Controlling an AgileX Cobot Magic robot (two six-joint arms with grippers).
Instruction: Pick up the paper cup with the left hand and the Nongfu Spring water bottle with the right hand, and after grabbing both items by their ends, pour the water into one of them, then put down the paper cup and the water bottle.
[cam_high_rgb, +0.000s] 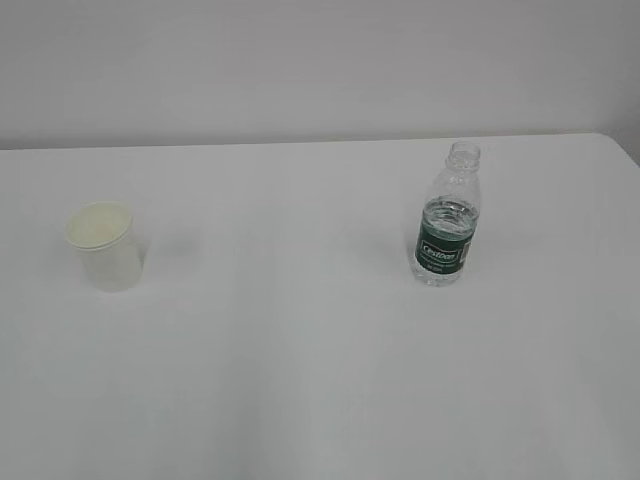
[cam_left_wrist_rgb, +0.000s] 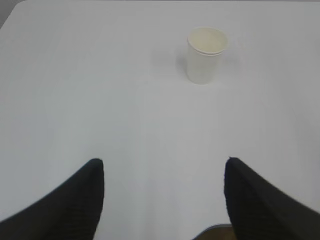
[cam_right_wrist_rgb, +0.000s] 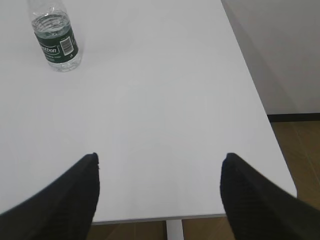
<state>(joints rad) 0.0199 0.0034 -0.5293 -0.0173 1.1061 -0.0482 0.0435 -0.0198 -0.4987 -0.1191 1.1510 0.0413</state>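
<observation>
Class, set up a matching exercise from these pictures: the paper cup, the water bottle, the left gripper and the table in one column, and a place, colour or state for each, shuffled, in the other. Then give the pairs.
Things:
1. paper cup
2. water bottle
3. left gripper
4. table

Descriptions:
A. jaws open, holding nothing
B. plain white surface under everything
C. stands upright on the left of the exterior view, nothing in it
D. clear, capless, with a dark green label

Pairs: 1-C, 2-D, 3-A, 4-B
</observation>
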